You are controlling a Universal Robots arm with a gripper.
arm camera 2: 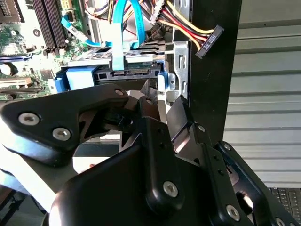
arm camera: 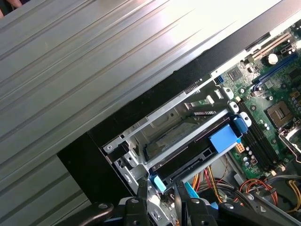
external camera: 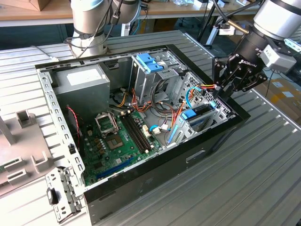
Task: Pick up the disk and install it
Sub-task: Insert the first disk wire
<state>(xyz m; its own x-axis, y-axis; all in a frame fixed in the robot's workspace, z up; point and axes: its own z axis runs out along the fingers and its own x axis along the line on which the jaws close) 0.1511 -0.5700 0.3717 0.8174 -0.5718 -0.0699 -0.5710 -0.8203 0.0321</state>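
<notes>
The disk, rigid, dense metal with shock-sensitive internals, sits in the drive cage at the case's front edge, best handled by its blue side rails; the gripper poises above, fingers nearly together, pinching nothing.

I hold the gripper above the open computer case, over the drive cage where the blue-railed disk sits, near the motherboard.
</notes>
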